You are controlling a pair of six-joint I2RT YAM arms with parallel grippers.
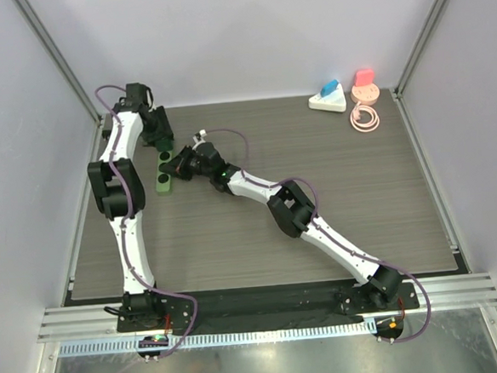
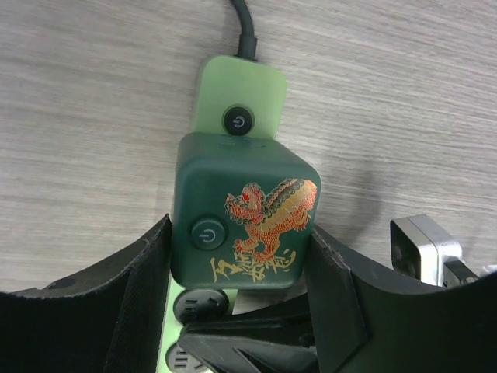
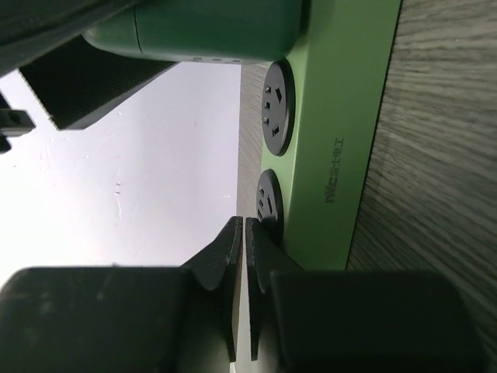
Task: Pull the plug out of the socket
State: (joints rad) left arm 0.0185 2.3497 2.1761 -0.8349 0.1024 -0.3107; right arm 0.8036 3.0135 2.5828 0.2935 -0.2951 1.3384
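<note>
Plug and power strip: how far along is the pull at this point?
Done: the left gripper is closed around the dark green plug, one finger on each side. The right gripper is shut, its tips by the green power strip, apparently bracing it. In hand: the grip before the pull. Left: the pull itself, as the plug looks fully seated in the strip.

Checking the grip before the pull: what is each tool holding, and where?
Left tool grips the plug by its two sides; right tool is shut, holding nothing.
</note>
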